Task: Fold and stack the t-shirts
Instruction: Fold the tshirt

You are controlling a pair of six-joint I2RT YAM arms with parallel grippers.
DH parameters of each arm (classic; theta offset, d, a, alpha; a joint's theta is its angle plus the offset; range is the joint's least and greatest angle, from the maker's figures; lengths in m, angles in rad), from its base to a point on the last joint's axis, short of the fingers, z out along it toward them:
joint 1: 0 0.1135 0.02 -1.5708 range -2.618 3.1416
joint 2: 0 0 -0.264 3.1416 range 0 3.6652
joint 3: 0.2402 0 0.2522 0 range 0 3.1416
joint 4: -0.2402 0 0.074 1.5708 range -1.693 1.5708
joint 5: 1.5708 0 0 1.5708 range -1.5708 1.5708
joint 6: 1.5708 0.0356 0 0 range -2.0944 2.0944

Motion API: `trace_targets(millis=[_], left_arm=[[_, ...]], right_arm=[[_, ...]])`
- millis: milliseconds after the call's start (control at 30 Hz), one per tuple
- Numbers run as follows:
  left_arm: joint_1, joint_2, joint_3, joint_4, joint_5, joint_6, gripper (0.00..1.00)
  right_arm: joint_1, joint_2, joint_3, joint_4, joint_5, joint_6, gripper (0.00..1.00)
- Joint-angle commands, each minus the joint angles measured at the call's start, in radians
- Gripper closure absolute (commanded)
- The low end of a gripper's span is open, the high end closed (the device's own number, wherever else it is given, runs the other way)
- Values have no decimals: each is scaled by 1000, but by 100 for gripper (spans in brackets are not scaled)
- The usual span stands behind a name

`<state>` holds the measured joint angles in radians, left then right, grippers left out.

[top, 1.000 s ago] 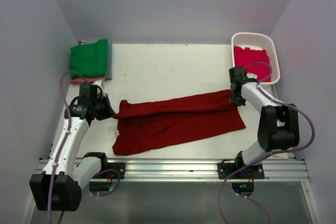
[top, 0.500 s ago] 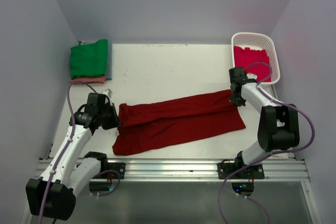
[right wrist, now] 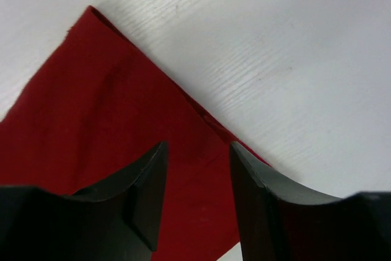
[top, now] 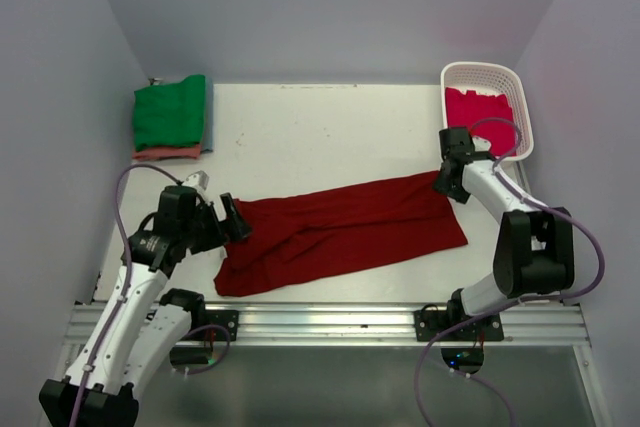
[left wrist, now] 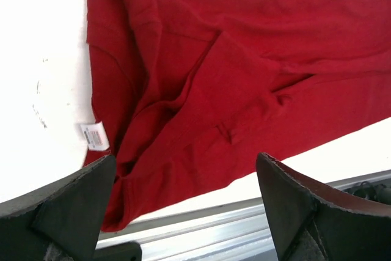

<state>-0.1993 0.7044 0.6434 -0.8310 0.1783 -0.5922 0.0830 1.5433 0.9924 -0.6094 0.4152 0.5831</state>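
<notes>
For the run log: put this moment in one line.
left gripper open over red shirt | right gripper half open over its corner | shirt unheld

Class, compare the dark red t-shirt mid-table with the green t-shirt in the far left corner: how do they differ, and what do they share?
The dark red t-shirt lies spread out and rumpled; the green t-shirt is folded into a neat block. The dark red t-shirt lies straight on the table; the green t-shirt tops a stack, over a salmon-pink t-shirt. Both are plain cloth.

A lab test cell is shown: a white table enclosed by 3 plain panels, an aluminium rail at its near edge.
</notes>
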Motion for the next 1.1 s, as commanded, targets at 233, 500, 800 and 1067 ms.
trace_targets(millis=[233,500,800,1067], left_arm=[[-6,205,-59,432,-11,-49,0],[-17,478,-88,714,-7,-52,51],[-20,593,-114,747,-68,-41,73],[-20,604,-120,759,-72,-34,97]], right_arm=[[18,33,57,184,-337,-60,100],[69,135,43,257,-455,-94,100],[84,216,68,258,-451,-92,100],[104,206,71,247,-420,-97,100]])
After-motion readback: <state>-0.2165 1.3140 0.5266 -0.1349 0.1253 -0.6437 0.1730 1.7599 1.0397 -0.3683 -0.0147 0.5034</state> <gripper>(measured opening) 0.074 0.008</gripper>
